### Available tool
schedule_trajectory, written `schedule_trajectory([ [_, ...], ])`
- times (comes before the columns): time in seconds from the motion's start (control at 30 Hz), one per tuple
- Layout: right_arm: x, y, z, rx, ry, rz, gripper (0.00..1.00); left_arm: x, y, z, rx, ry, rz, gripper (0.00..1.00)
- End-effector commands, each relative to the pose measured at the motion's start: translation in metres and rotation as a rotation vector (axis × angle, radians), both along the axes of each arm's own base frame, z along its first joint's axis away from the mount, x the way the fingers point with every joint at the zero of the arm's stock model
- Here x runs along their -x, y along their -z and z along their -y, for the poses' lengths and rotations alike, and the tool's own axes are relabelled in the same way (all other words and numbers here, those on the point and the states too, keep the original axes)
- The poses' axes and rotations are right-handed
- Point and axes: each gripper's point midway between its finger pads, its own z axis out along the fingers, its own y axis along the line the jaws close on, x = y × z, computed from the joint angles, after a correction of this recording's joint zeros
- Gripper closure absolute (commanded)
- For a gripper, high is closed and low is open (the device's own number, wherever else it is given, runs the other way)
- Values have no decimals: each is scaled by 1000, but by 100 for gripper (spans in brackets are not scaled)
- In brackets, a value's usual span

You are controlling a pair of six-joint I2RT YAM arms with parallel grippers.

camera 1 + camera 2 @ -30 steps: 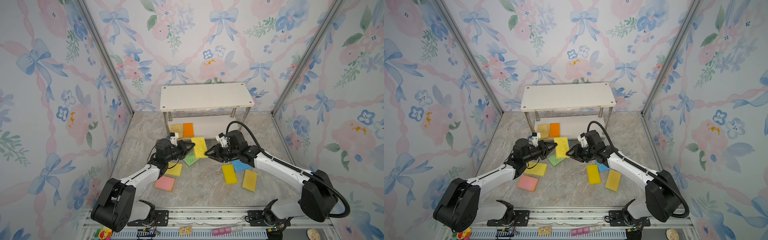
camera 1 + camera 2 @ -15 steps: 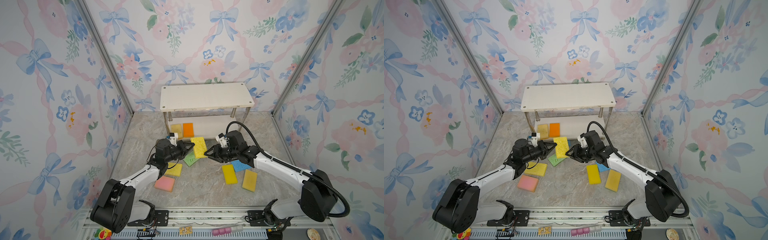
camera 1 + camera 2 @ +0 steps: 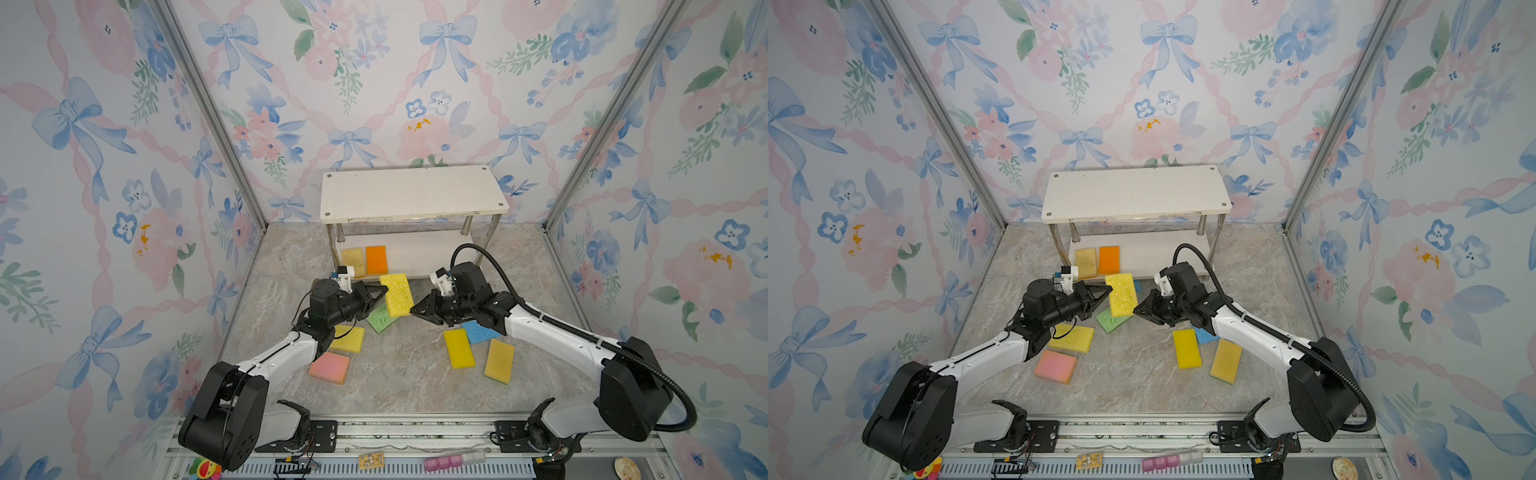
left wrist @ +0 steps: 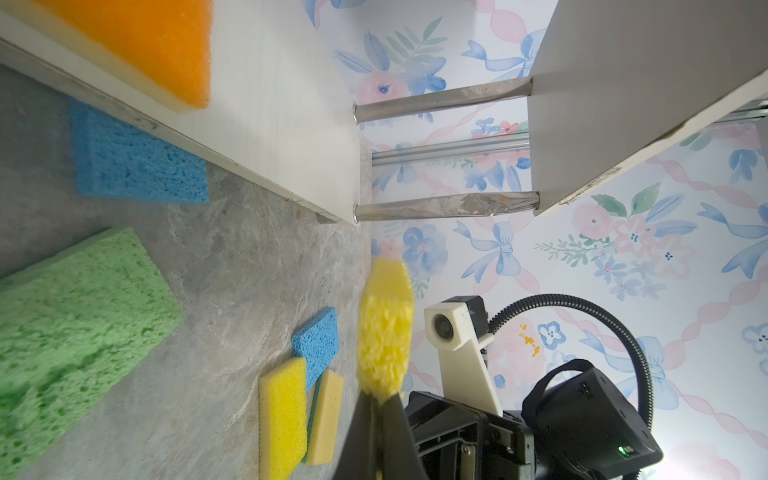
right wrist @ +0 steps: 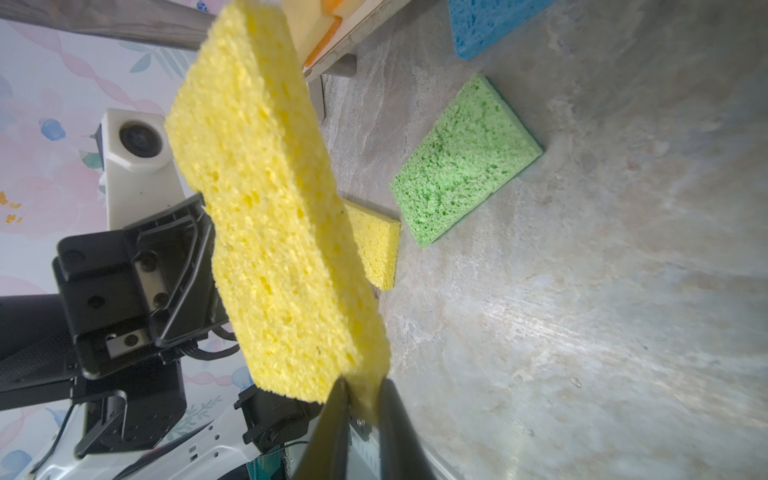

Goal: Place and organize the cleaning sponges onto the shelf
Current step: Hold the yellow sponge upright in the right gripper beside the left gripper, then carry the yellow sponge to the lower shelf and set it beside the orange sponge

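**Entry: held yellow sponge** [image 3: 398,294] [image 3: 1121,295]

- Change from a second ago: the right gripper [image 3: 412,309] [image 3: 1136,311], whose jaws were standing apart at the sponge's near right corner, is now pinching that corner. In the right wrist view its fingers [image 5: 328,432] are pressing into the foam [image 5: 266,208]. The left gripper [image 3: 383,292] [image 3: 1108,296] is still clamping the left long edge, jaws narrow. The sponge is hanging almost where it was.
- Position: it is hanging in the air between the two grippers, just in front of the shelf [image 3: 411,195], over the green sponge [image 3: 380,319].
- Orientation: the long axis is running from the shelf's front edge toward the near side, with the far end leaning slightly left. The broad face is turning up toward both top views. The left wrist view is showing it edge-on [image 4: 385,332].

**Entry: other sponges**

- On the shelf's lower board, the tan sponge [image 3: 353,259] and orange sponge [image 3: 376,258] are lying side by side at the left end.
- On the floor [image 3: 399,374], the pale yellow sponge [image 3: 348,338] and pink sponge [image 3: 329,368] are lying by the left arm.
- The bright yellow sponge [image 3: 458,348], blue sponge [image 3: 482,331] and tan-yellow sponge [image 3: 498,360] are lying by the right arm.
- The second blue sponge [image 4: 137,162] is lying against the shelf's front edge.
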Motion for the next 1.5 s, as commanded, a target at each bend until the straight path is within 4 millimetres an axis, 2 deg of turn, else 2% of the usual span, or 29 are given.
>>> schedule_trajectory([
  [0.0,-2,-13,-4,-10,1,45,92,3,-4,-1,11,4,20,100],
  [0.17,-3,-17,4,52,10,72,99,4,-4,-1,-2,14,38,100],
  [0.27,-4,-19,9,82,13,89,100,6,0,-1,-9,20,33,91],
  [0.4,-7,-21,15,125,23,104,100,5,2,-3,-16,15,35,63],
  [0.53,-12,-17,24,170,48,110,100,3,0,-10,-18,-2,48,26],
  [0.63,-21,-14,31,202,74,122,100,2,-4,-21,-25,-32,68,4],
  [0.67,-26,-14,33,207,82,128,100,2,-5,-24,-30,-40,71,2],
  [0.97,-89,-14,44,227,197,191,100,16,2,-48,-112,-84,52,2],
  [1.1,-123,-11,40,239,244,237,100,24,7,-56,-159,-100,37,2],
  [1.3,-165,7,26,249,278,306,100,34,14,-63,-190,-101,15,2],
  [1.47,-184,25,16,249,277,302,100,38,18,-63,-181,-97,-2,2],
])
